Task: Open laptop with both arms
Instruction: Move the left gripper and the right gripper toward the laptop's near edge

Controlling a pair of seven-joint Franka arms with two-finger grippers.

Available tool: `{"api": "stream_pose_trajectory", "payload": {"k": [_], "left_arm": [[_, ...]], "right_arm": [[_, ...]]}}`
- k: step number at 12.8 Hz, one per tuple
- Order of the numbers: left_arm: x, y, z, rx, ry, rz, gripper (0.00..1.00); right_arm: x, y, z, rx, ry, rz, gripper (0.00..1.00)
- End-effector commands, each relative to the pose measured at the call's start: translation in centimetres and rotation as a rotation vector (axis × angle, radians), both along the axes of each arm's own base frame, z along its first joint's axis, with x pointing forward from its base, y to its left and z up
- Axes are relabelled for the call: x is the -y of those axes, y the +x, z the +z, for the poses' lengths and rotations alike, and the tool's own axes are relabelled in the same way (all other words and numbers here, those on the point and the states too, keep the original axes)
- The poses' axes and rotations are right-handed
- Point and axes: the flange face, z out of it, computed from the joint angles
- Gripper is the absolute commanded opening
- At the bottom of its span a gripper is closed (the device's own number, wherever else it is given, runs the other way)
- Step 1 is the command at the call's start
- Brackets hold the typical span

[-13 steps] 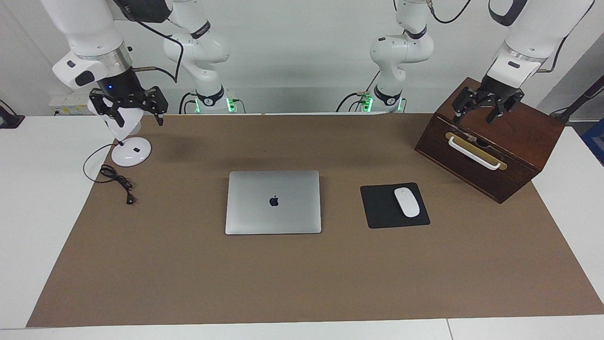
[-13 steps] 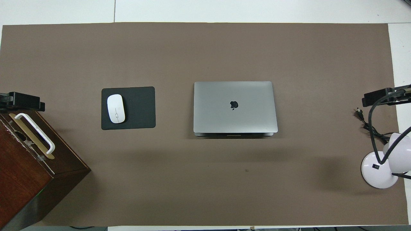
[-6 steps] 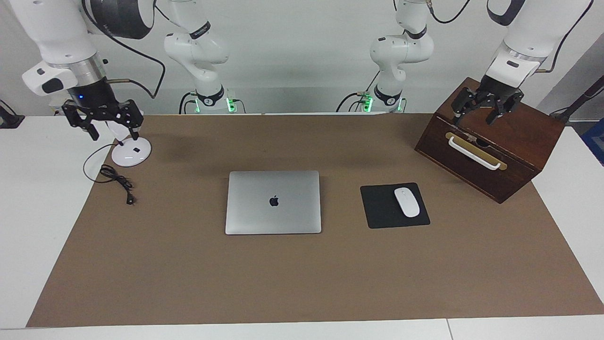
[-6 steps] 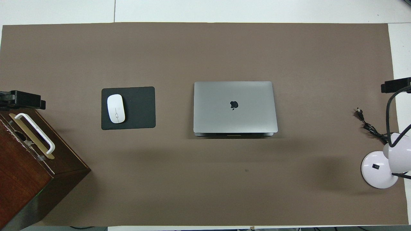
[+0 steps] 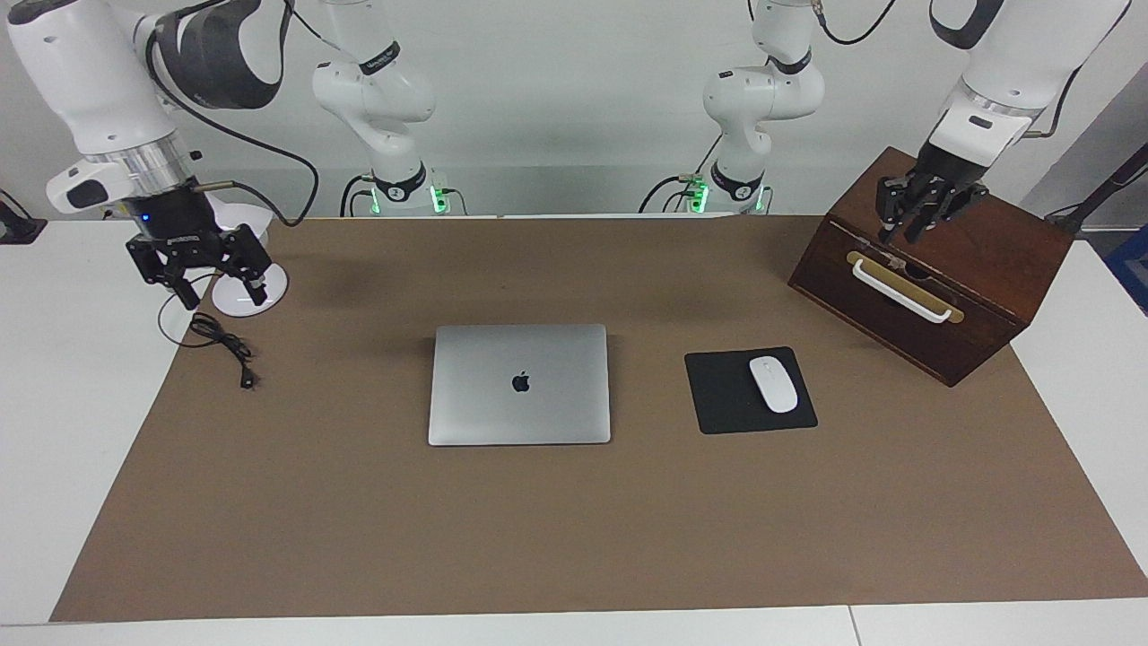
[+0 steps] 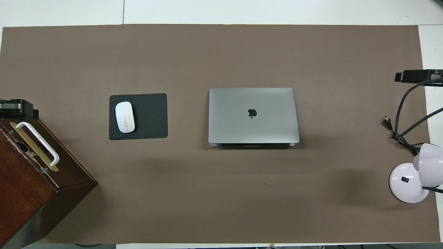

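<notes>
The silver-grey laptop (image 5: pixel 520 384) (image 6: pixel 252 116) lies closed and flat in the middle of the brown mat, with its dark logo facing up. Neither arm touches it. My left gripper (image 5: pixel 904 235) hangs over the top of the wooden box at the left arm's end of the table. Its fingers are about half closed and hold nothing. My right gripper (image 5: pixel 222 298) hangs open and empty near the lamp at the right arm's end.
A dark wooden box (image 5: pixel 933 305) with a white handle stands at the left arm's end. A black mouse pad (image 5: pixel 717 399) with a white mouse (image 5: pixel 773 384) lies beside the laptop. A white desk lamp (image 6: pixel 408 183) and its black cable (image 5: pixel 224 345) are at the right arm's end.
The left gripper's fingers have about half closed over the box. The right gripper swung forward and came down a little. The laptop has not moved.
</notes>
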Motion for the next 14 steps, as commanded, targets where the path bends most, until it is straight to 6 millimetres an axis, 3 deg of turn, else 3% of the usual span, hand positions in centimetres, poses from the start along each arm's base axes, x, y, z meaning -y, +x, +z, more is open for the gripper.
{"api": "stream_pose_trajectory", "payload": {"k": [1,3,5,7,9,12,14], "left_arm": [[0.6,0.1,0.0,0.055,0.012,-0.014,0.00],[1.3,0.3,-0.9,0.090,0.004,-0.026,0.00],[3.8,-0.6,-2.5,0.116,0.003,-0.096,0.00],[6.6,-2.3,-4.7,0.168,-0.002,-0.146,0.00],[8.0,-4.1,-7.3,0.236,-0.009,-0.168,0.00],[9.6,-5.6,-8.8,0.302,-0.030,-0.192,0.00],[11.5,-7.2,-10.4,0.346,-0.039,-0.241,0.00]], "right_arm": [[-2.9,0.1,-1.3,0.027,0.134,-0.092,1.00],[-4.9,0.0,-3.1,0.027,0.242,-0.156,1.00],[-6.9,-0.8,-4.9,0.021,0.339,-0.207,1.00],[-9.3,-2.3,-6.1,0.015,0.437,-0.289,1.00],[-12.3,-3.6,-7.3,0.005,0.526,-0.366,1.00],[-17.2,-6.6,-10.5,-0.012,0.611,-0.476,1.00],[-19.1,-8.2,-11.8,-0.082,0.675,-0.564,1.00]]}}
